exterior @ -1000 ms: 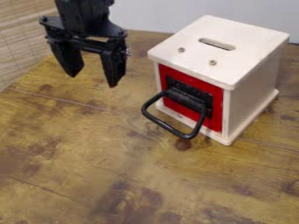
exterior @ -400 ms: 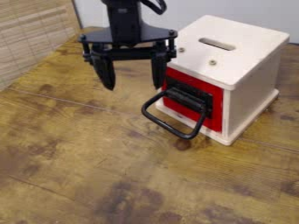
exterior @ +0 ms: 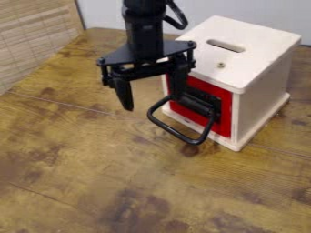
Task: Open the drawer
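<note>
The red drawer [exterior: 185, 107] sits closed inside a cream-white cube casing [exterior: 252, 64] on the right of the wooden table. Its red front panel carries a large black loop handle [exterior: 180, 121] that sticks out toward the lower left. My black gripper [exterior: 148, 88] hangs open just above and to the left of the handle, fingers pointing down. One finger [exterior: 124, 94] is left of the handle, the other [exterior: 174, 84] is in front of the drawer's face. Nothing is between them.
The casing has a slot [exterior: 225, 45] and two small screws on top. A woven light-wood panel [exterior: 35, 36] rises at the far left. Worn brown table surface [exterior: 109, 177] stretches in front.
The gripper has travelled right from the far left, turned about its axis, and come down closer to the handle. The drawer has not moved.
</note>
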`<state>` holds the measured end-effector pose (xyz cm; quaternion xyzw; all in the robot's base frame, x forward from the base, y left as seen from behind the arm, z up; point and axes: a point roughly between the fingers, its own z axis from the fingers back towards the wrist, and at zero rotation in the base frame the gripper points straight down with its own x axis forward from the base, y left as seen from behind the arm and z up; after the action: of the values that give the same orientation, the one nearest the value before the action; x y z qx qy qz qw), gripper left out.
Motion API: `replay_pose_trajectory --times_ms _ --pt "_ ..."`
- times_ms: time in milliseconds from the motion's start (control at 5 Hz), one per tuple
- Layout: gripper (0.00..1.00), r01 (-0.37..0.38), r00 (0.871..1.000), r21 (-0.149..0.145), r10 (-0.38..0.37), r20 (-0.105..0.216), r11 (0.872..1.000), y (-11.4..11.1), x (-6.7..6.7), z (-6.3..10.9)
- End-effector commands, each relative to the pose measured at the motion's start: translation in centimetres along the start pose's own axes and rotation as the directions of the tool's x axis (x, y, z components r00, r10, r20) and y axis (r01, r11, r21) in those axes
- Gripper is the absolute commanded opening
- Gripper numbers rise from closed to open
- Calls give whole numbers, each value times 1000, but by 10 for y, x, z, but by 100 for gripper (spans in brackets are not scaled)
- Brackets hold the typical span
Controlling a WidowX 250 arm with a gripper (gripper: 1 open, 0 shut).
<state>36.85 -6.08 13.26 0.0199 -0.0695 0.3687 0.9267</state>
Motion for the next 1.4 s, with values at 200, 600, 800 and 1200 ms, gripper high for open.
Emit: replay_pose_trajectory --times_ms 200,600,800,1200 --pt "100 -409 911 -69 404 -79 910 20 23 -16" --pt "100 -527 843 -59 512 -164 848 11 11 -35" --pt "100 -534 837 -49 519 -172 844 7 5 -41" --pt "100 -627 769 -21 615 -178 778 -2 2 -34"
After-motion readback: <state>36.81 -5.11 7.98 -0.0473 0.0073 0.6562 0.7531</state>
